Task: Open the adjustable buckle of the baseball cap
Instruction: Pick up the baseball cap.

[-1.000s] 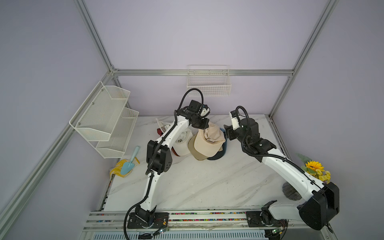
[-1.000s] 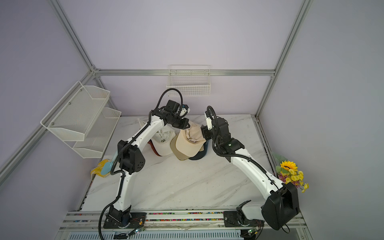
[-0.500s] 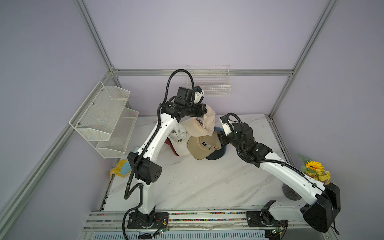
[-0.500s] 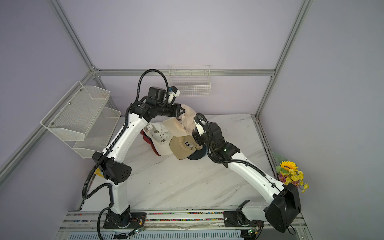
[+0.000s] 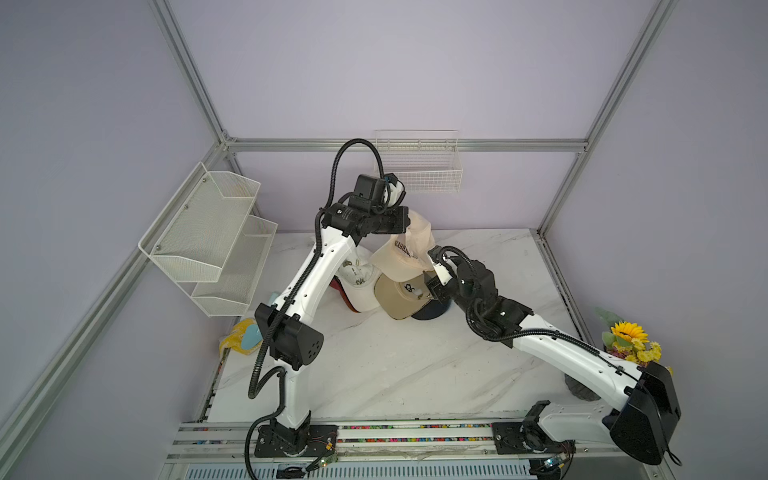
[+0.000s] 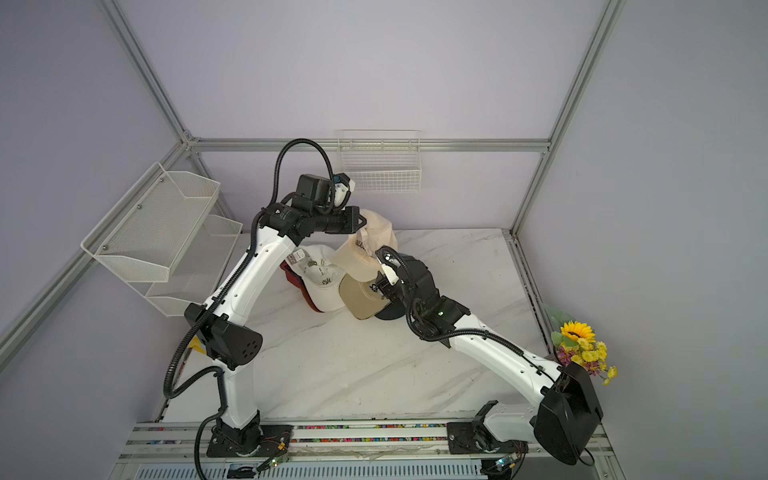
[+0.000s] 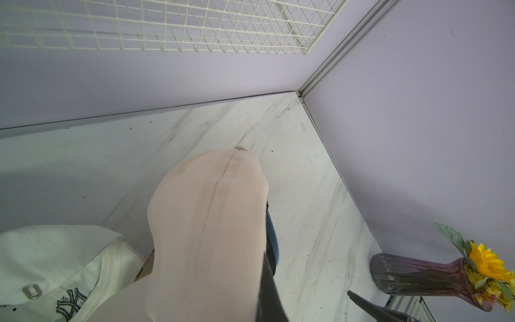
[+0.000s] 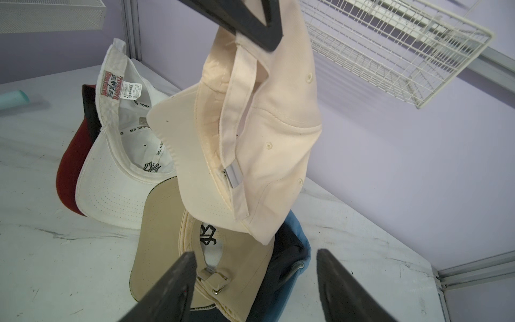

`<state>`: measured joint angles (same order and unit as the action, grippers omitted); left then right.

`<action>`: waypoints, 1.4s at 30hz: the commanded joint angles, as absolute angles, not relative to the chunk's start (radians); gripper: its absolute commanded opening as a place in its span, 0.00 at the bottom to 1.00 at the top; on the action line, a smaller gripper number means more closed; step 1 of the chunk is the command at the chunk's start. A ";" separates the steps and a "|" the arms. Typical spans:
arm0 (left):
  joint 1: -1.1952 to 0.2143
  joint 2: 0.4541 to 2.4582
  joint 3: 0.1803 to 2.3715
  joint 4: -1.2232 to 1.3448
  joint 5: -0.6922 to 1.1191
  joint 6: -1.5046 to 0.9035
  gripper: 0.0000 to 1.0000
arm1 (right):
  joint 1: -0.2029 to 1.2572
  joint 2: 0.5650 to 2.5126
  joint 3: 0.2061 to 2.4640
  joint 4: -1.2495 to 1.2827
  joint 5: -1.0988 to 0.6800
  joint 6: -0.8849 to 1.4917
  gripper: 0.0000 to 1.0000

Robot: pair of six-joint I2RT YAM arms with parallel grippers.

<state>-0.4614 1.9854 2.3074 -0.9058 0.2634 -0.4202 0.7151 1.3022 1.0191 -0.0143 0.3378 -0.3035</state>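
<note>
A cream baseball cap (image 5: 405, 253) hangs in the air above the pile of caps, also seen in a top view (image 6: 365, 249). My left gripper (image 5: 405, 222) is shut on its back edge by the strap (image 8: 239, 97). The cap's crown (image 7: 209, 223) fills the lower middle of the left wrist view and partly hides the jaws. Its silver buckle (image 8: 233, 176) sits on the strap, facing the right wrist camera. My right gripper (image 8: 256, 256) is open and empty, just below and in front of the hanging cap, above the tan cap; it shows in both top views (image 5: 432, 286) (image 6: 384, 286).
On the marble table lie a white cap (image 5: 359, 282), a tan cap (image 5: 399, 297), a dark blue cap (image 5: 432, 311) and a red brim (image 5: 340, 295). A sunflower vase (image 5: 627, 345) stands at the right edge. A wire shelf (image 5: 212, 241) and a wire basket (image 5: 417, 166) hang on the walls.
My left arm has lifted the cream cap up off the pile. My right gripper has dropped lower and nearer the front, under the cap, with its jaws a little wider.
</note>
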 commanded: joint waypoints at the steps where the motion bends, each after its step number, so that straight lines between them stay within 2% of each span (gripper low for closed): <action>1: -0.466 1.908 2.328 -0.862 0.252 -0.458 0.00 | 0.730 1.315 0.987 0.093 0.372 -0.335 0.73; 14: -0.467 1.872 2.351 -0.861 0.222 -0.486 0.00 | 0.752 1.427 0.959 0.252 0.336 -0.317 0.74; 27: -0.466 1.824 2.346 -0.857 0.262 -0.502 0.00 | 0.745 1.577 0.991 0.500 0.479 -0.403 0.73; 34: -0.466 1.798 2.333 -0.856 0.287 -0.500 0.00 | 0.719 1.572 0.989 0.586 0.476 -0.408 0.71; 38: -0.466 1.792 2.334 -0.857 0.317 -0.504 0.00 | 0.714 1.560 0.996 0.631 0.483 -0.428 0.62; 41: -0.466 1.782 2.330 -0.856 0.333 -0.508 0.00 | 0.704 1.543 0.992 0.662 0.473 -0.425 0.43; 42: -0.466 1.778 2.326 -0.856 0.338 -0.506 0.00 | 0.701 1.534 0.990 0.669 0.468 -0.419 0.34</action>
<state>-0.4614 1.8267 2.3077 -0.8989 0.3042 -0.4889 0.7120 1.5791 0.9730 0.5808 0.4664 -0.4129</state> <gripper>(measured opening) 0.048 0.380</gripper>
